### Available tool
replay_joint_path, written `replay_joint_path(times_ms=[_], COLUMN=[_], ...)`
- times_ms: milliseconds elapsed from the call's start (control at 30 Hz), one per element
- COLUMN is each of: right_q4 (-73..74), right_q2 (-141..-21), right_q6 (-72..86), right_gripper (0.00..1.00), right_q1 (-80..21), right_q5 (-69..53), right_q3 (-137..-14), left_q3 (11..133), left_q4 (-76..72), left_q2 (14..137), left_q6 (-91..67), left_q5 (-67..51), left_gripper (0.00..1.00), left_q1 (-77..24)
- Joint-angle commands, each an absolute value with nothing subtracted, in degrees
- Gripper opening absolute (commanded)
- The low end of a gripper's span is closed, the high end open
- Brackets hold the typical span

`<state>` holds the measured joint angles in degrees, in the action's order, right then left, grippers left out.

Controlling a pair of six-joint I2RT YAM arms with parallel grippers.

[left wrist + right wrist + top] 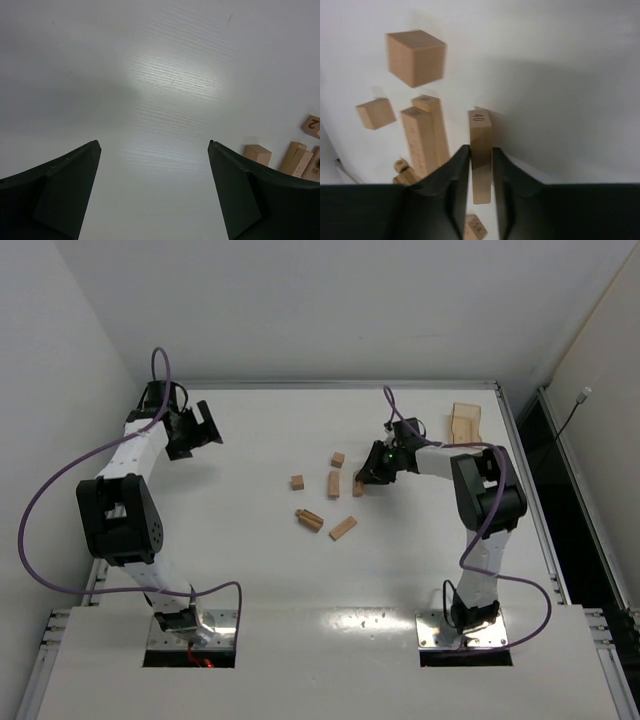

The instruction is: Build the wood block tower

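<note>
The wooden blocks lie loose and apart on the white table, none stacked: two cubes, two bars, a bar and a small pair. My right gripper is shut on a thin bar marked 40, one finger on each flat side. Beside it in the right wrist view are two long bars and two cubes. My left gripper hangs open over bare table at the far left, nothing between its fingers.
A flat light-wood tray lies at the back right near the table's edge. In the left wrist view a few blocks show at the right border, beyond the right finger. Walls stand close behind and to the left.
</note>
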<state>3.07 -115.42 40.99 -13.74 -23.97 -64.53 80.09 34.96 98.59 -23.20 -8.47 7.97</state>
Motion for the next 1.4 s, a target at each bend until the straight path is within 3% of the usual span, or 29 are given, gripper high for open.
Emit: replay_joint_path(times_ms=[0,67,133,200,500,700,867,1100,1367], right_q4=[10.36,12.12,12.91,13.71,16.07,24.68,45.12,50.27,49.92], right_q2=[-113.12,-111.89,-111.19,-110.49,-101.7,-94.49,-95.09,-94.57,-96.85], right_q6=[37.63,37.01,36.39,35.52,19.45,-12.79,-45.53,-64.23,-73.91], right_gripper=[0.25,0.32,0.46,0.51,0.45,0.44,0.45,0.49,0.5], right_q1=[-11.34,-10.64,-9.85,-9.14,-10.8,-15.11,-19.24,-27.06,-37.25], right_q5=[-19.17,-17.5,-16.71,-16.08,-21.79,-38.92,-44.82,-39.21,-31.03], right_q3=[-63.11,-62.58,-62.58,-62.58,-64.42,-65.04,-69.68,-71.89,-70.49], left_q3=[82.27,82.27,82.27,82.27,81.74,81.22,80.68,81.74,82.96], left_q4=[33.4,33.4,32.88,32.87,32.87,33.4,35.24,36.38,36.91], left_q2=[98.44,98.44,98.44,98.44,97.91,96.69,95.89,95.89,96.94], left_q6=[-23.99,-23.99,-23.99,-24.52,-24.52,-19.17,-16.35,-15.21,-15.21], left_q5=[-9.49,-9.49,-9.49,-10.02,-10.02,-14.4,-17.31,-17.84,-17.84], left_gripper=[0.87,0.87,0.87,0.87,0.87,0.87,0.87,0.88,0.98], left_q1=[8.79,8.79,8.79,8.79,8.79,8.79,8.79,8.79,8.79])
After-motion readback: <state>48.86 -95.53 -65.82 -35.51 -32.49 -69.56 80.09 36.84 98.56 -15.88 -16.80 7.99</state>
